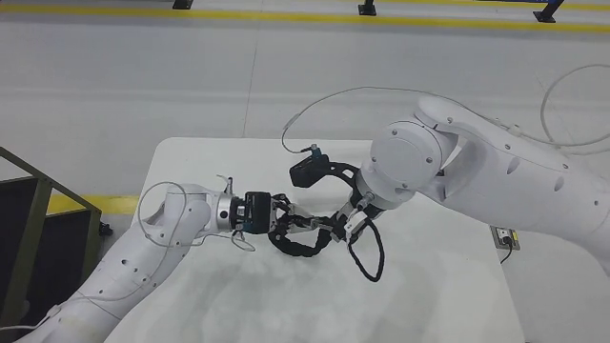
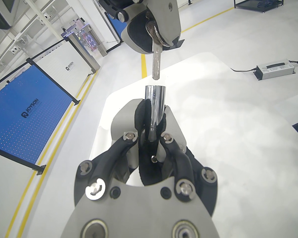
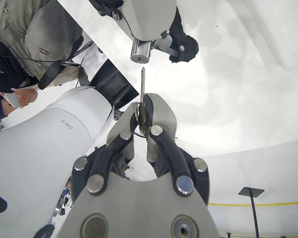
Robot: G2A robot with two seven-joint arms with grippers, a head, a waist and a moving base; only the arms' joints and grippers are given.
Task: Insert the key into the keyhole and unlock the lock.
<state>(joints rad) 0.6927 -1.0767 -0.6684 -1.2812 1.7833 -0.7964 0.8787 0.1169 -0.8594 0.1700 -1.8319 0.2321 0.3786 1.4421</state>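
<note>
The right claw (image 3: 142,101) pinched the key (image 3: 142,82) and the left claw (image 2: 152,106) clamped the lock (image 2: 155,94), so squaring tip to keyhole (image 3: 139,59) mattered.

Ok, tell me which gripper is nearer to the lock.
Left. The left gripper is shut on the lock, clamping its chrome cylinder. The right gripper sits opposite, apart from the lock, holding the key with its tip just short of the keyhole.
</note>
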